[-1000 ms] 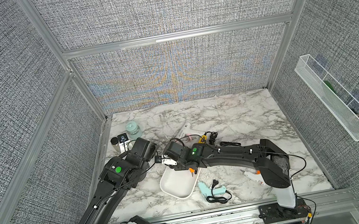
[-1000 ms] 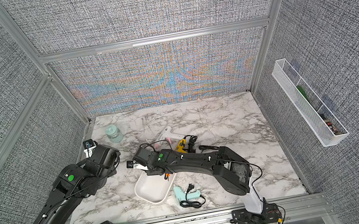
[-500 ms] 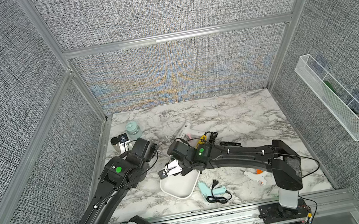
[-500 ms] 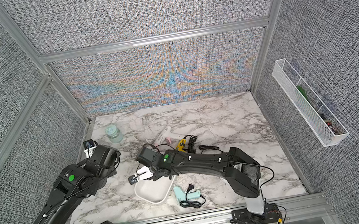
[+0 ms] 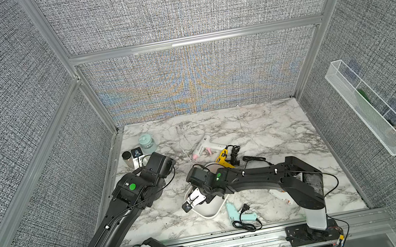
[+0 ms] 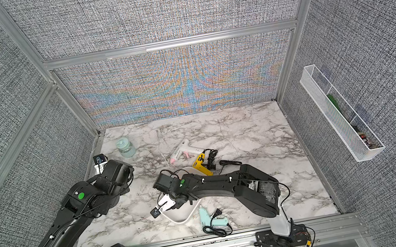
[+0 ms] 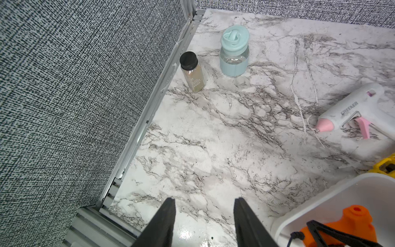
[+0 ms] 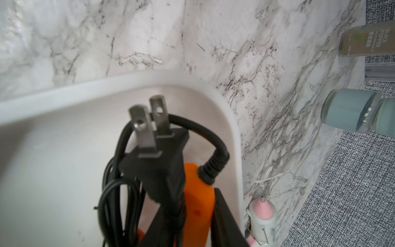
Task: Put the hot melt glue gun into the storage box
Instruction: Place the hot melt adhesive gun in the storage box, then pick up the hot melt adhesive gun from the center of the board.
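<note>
White gun (image 7: 359, 107) reads GREENER; right fingers (image 8: 226, 222) pinch the orange glue gun (image 8: 198, 192), left fingers (image 7: 162, 224) spread.

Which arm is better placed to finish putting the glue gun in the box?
Right. The right pincer grips the orange glue gun over the box. The left pincer is open and empty over the table beside it.

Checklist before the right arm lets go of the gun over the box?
1. Grip: right gripper shut on orange glue gun: ok.
2. Position: gun over the inside of the storage box: ok.
3. Loose ends: plug and cord inside the rim: ok.
4. Contact: gun resting on the box floor: cannot tell.
5. Other arm: left gripper open, empty, beside the box: ok.
</note>
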You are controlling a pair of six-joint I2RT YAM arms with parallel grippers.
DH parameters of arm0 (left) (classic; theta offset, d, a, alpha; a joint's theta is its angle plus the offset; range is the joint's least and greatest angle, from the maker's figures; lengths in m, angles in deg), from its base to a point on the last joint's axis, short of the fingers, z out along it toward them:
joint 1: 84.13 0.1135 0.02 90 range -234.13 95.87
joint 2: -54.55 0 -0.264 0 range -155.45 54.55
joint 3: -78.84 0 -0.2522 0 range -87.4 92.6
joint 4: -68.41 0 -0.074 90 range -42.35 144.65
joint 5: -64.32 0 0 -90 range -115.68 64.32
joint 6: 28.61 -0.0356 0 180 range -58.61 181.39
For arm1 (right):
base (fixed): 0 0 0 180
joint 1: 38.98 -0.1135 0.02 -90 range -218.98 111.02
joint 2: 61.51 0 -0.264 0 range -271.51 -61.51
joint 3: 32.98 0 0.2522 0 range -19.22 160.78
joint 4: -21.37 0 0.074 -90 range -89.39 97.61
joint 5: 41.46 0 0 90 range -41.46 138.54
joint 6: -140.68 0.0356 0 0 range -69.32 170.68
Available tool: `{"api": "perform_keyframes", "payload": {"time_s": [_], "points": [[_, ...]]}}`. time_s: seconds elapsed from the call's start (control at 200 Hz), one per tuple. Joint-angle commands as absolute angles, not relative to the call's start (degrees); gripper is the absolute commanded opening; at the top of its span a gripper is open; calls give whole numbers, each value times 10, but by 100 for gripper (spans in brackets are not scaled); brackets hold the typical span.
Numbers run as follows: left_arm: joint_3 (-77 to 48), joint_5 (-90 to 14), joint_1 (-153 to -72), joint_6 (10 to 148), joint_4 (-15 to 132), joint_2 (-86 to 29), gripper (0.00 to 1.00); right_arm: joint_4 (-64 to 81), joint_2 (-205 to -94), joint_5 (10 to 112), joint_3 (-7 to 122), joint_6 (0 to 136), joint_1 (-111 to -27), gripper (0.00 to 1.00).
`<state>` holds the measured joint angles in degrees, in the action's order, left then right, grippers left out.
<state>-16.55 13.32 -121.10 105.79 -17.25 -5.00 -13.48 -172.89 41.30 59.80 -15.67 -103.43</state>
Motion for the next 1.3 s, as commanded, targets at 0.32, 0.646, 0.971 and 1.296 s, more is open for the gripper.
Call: {"api": "perform_keyframes", "payload": {"time_s": [0.32, 0.646, 0.971, 1.296], "points": [[-167, 139, -1204, 1040, -169, -48, 54, -115, -1757, 408, 593, -121, -1027, 99], [-159, 138, -1199, 1033, -168, -54, 54, -114, -1647, 346, 672, -84, -1034, 99], [-157, 111, -1198, 1028, -145, -68, 54, -238, -1592, 247, 674, 359, -910, 97], [-157, 18, -1200, 992, -100, -127, 53, -269, -1378, 372, 357, 1006, -773, 90]]}}
